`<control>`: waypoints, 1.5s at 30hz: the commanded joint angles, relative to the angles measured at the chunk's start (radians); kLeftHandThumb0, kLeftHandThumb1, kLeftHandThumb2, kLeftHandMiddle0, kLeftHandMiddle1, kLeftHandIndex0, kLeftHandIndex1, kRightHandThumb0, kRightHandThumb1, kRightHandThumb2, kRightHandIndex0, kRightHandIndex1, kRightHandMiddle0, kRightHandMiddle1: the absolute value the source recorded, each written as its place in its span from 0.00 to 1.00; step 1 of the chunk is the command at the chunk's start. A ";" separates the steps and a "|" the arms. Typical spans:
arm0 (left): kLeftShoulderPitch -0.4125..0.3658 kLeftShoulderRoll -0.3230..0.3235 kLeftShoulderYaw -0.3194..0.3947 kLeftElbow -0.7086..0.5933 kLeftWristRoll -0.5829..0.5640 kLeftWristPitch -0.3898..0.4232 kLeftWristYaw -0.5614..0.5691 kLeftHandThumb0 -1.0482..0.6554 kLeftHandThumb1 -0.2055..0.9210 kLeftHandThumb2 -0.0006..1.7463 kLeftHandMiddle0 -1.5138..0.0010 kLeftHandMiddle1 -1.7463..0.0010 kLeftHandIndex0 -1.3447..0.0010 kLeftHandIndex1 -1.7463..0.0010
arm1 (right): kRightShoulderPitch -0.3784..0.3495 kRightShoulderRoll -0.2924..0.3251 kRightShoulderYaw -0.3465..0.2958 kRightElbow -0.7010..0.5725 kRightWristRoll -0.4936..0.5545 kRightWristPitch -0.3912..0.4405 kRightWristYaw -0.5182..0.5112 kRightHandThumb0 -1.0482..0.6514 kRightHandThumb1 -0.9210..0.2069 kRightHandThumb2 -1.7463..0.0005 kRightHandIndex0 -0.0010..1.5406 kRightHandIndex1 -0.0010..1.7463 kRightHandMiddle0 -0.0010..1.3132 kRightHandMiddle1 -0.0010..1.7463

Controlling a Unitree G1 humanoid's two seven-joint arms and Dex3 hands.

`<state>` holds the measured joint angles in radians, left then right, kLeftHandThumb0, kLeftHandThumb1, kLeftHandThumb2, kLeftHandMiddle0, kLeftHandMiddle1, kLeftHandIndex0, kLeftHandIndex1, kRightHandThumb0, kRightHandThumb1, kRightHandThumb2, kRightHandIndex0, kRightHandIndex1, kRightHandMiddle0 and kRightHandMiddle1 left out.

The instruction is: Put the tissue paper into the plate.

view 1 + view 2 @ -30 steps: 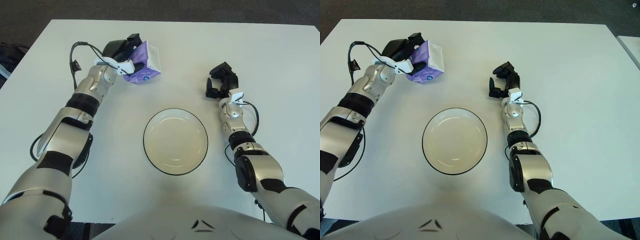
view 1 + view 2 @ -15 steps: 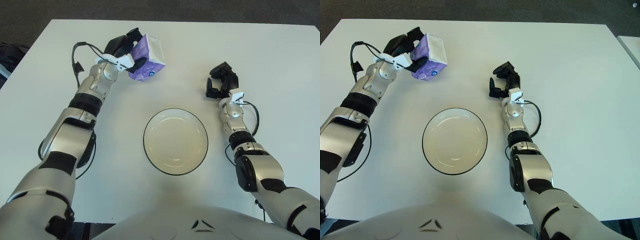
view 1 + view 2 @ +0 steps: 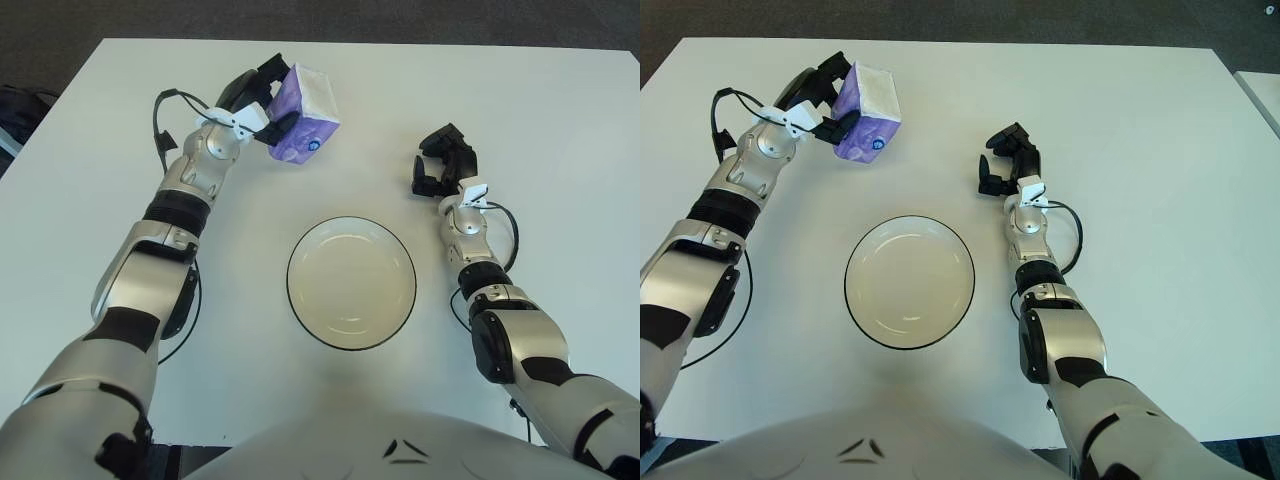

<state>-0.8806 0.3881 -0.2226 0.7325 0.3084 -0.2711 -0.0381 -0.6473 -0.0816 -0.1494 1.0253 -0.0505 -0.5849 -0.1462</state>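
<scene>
My left hand (image 3: 262, 100) is shut on a purple and white tissue pack (image 3: 302, 124), holding it tilted above the table at the far left. The pack hangs up and to the left of a white plate (image 3: 351, 282) with a dark rim, which sits near the middle of the table with nothing in it. In the right eye view the same pack (image 3: 867, 122) shows above the plate (image 3: 909, 281). My right hand (image 3: 444, 165) shows to the right of the plate with its fingers curled and holding nothing.
The white table (image 3: 560, 150) stretches wide on all sides of the plate. A black cable (image 3: 160, 110) loops off my left wrist, and another cable (image 3: 508, 225) runs beside my right forearm. Dark floor lies beyond the far edge.
My left hand has lifted the tissue pack and carried it to the right, toward the plate. The right hand has not moved.
</scene>
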 commanded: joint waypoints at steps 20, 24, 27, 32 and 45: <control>0.177 -0.054 0.112 -0.304 -0.235 0.099 -0.209 0.34 0.44 0.77 0.23 0.00 0.54 0.00 | 0.250 0.010 -0.004 0.187 0.014 0.209 0.016 0.61 0.65 0.19 0.47 1.00 0.42 0.90; 0.209 -0.054 0.115 -0.362 -0.253 0.122 -0.228 0.34 0.44 0.77 0.24 0.00 0.54 0.00 | 0.248 0.008 0.003 0.186 0.006 0.214 0.011 0.61 0.65 0.19 0.47 1.00 0.42 0.90; 0.234 -0.056 0.119 -0.411 -0.273 0.143 -0.246 0.34 0.44 0.77 0.24 0.00 0.54 0.00 | 0.247 0.007 0.007 0.185 0.001 0.217 0.007 0.61 0.65 0.19 0.48 1.00 0.42 0.91; 0.276 -0.062 0.129 -0.514 -0.316 0.201 -0.276 0.34 0.44 0.77 0.24 0.00 0.53 0.00 | 0.248 0.009 0.005 0.184 0.005 0.214 0.010 0.61 0.65 0.19 0.48 1.00 0.42 0.91; 0.344 -0.078 0.157 -0.663 -0.415 0.248 -0.340 0.34 0.44 0.77 0.24 0.00 0.53 0.00 | 0.245 0.009 0.026 0.182 -0.011 0.223 -0.008 0.61 0.65 0.19 0.48 1.00 0.41 0.92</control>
<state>-0.5903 0.3116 -0.0991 0.1651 -0.0504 -0.0444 -0.3376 -0.6471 -0.0947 -0.1281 1.0254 -0.0593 -0.5847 -0.1505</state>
